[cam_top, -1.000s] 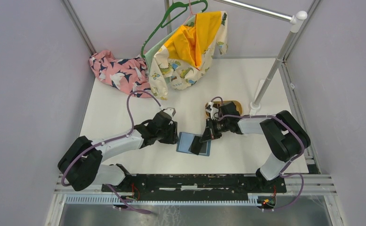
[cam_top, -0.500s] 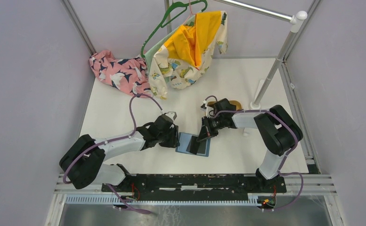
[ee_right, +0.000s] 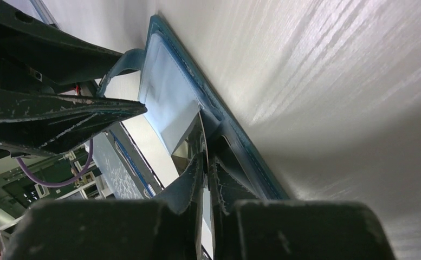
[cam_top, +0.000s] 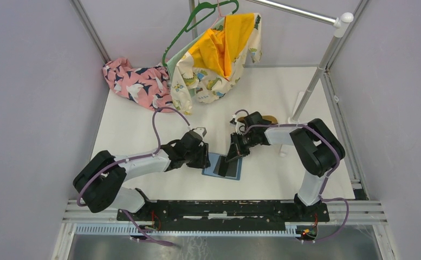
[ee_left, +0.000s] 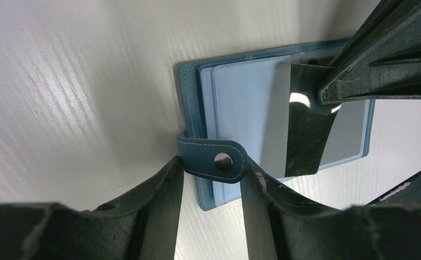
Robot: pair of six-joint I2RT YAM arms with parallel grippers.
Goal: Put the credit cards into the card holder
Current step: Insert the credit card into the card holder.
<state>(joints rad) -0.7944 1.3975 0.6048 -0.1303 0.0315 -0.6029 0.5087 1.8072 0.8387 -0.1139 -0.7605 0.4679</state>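
Left wrist: dark card [ee_left: 305,130] lying on open card holder [ee_left: 240,103].

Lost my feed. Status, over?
Right end effector shut on dark card, angled over open card holder. Left end effector open, straddling snap tab. Nothing blocking.

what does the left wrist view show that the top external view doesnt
Only the left wrist view shows the wallet's snap tab lying between the open left gripper fingers, and its pale blue inner sleeves. Only the top external view shows the patterned clothes, green hanger and oval tan wooden tray. Both show the open teal-blue leather-like card holder and the dark glossy credit card pinched by the right gripper.
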